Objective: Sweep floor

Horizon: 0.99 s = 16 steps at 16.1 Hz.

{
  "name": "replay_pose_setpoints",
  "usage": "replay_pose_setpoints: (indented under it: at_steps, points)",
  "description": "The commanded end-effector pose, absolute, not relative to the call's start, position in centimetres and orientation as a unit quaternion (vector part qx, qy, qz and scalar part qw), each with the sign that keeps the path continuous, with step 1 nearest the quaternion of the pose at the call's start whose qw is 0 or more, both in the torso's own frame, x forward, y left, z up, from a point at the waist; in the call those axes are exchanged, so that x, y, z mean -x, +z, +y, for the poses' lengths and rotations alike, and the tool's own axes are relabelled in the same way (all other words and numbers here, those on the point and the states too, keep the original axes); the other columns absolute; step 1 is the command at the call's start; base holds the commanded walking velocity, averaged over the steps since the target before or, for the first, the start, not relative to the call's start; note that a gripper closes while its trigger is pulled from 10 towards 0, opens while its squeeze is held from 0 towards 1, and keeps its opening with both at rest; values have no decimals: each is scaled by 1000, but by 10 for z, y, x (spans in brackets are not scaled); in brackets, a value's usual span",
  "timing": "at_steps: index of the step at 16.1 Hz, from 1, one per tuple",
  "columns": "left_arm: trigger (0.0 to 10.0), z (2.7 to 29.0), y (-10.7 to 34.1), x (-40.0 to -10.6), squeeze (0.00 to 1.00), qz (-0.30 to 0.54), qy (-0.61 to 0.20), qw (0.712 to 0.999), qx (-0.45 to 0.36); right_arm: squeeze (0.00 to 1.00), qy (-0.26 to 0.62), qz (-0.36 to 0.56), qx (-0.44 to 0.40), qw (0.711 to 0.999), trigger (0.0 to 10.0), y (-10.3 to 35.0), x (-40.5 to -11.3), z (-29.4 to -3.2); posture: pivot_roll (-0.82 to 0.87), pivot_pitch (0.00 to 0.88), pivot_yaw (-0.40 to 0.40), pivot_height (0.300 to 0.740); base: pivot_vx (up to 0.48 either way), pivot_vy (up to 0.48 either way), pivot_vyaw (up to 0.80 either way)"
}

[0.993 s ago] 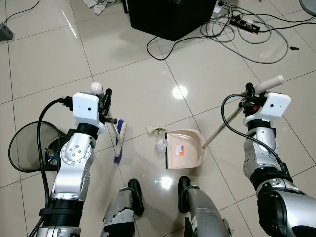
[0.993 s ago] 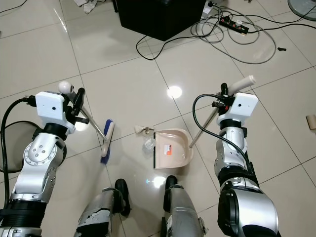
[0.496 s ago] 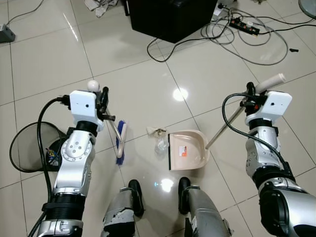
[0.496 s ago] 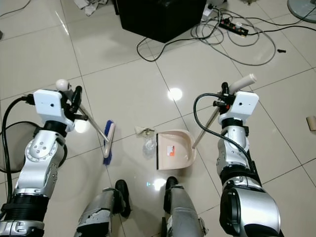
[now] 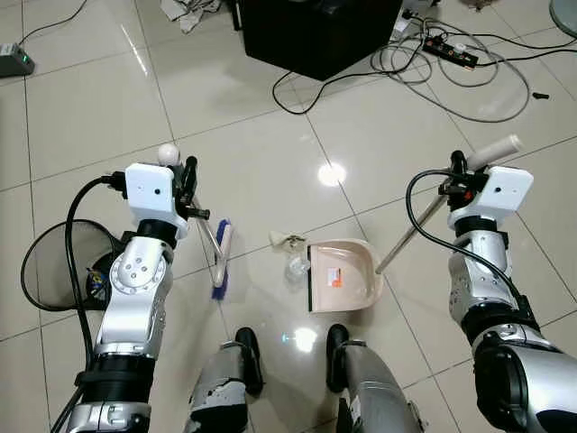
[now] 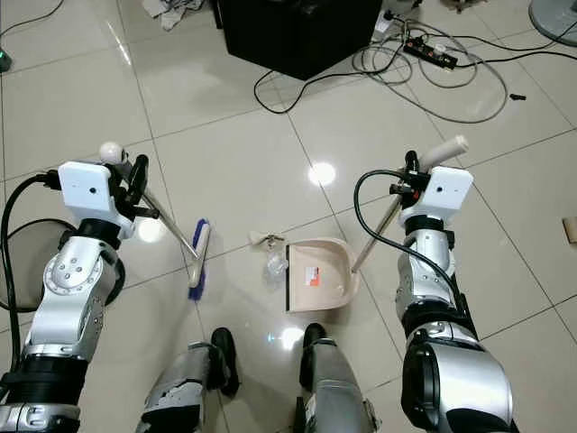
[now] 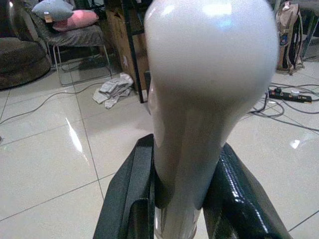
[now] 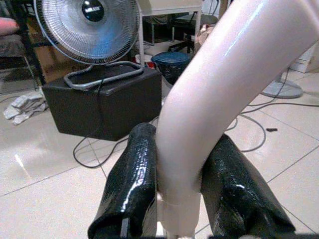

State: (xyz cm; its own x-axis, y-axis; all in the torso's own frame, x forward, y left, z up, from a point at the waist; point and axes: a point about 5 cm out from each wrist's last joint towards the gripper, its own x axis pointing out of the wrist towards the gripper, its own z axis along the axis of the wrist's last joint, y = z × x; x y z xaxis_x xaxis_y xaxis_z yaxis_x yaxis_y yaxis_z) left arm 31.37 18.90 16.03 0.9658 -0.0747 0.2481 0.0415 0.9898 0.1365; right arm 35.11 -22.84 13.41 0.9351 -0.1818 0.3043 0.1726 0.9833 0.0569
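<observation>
From the left eye view, the robot stands on a pale tiled floor [image 5: 252,135]. Its left end effector [image 5: 187,180] is clamped on the handle of a broom [image 5: 219,257], whose blue-bristled head rests on the floor just ahead of the robot's left foot. The right end effector [image 5: 460,173] grips the long handle of a beige dustpan [image 5: 341,274] — the pan lies flat on the floor between the two arms, its open edge facing the broom. Between broom and pan lie a crumpled scrap of paper [image 5: 285,239] and a small clear plastic piece [image 5: 295,266], the plastic just beside the pan's edge. A black mesh bin [image 5: 50,262] sits by the left arm.

In the right eye view, a black box [image 6: 297,32] stands farther ahead, with a tangle of cables [image 6: 424,77] and a power strip [image 6: 431,52] to its right.

The left wrist view shows both black fingers [image 7: 129,199] pressed against the broom's rounded white handle end [image 7: 209,74].

The right wrist view shows the fingers [image 8: 132,184] closed around the curved cream dustpan handle [image 8: 234,74] — a fan [image 8: 87,25] stands on top of the black box.
</observation>
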Motion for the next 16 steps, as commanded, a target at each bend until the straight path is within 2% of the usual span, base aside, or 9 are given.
replay_pose_setpoints:
  at_steps: [1, 12, 16]
  points:
    - [10000, 192, 150, -309, 0, -105, -28, 993, -55, 0, -95, -154, -8, 983, 10000, 135, -351, -231, 57, 393, 4, 740, 0, 0, 0]
    - [10000, 190, 148, -302, 0, -111, -21, 992, -50, 0, -88, -147, -4, 985, 10000, 134, -352, -229, 57, 401, -10, 740, 0, 0, 0]
    - [10000, 186, 149, -304, 0, -118, -21, 992, -43, 0, -89, -106, -2, 990, 10000, 127, -354, -232, 43, 409, -28, 740, 0, 0, 0]
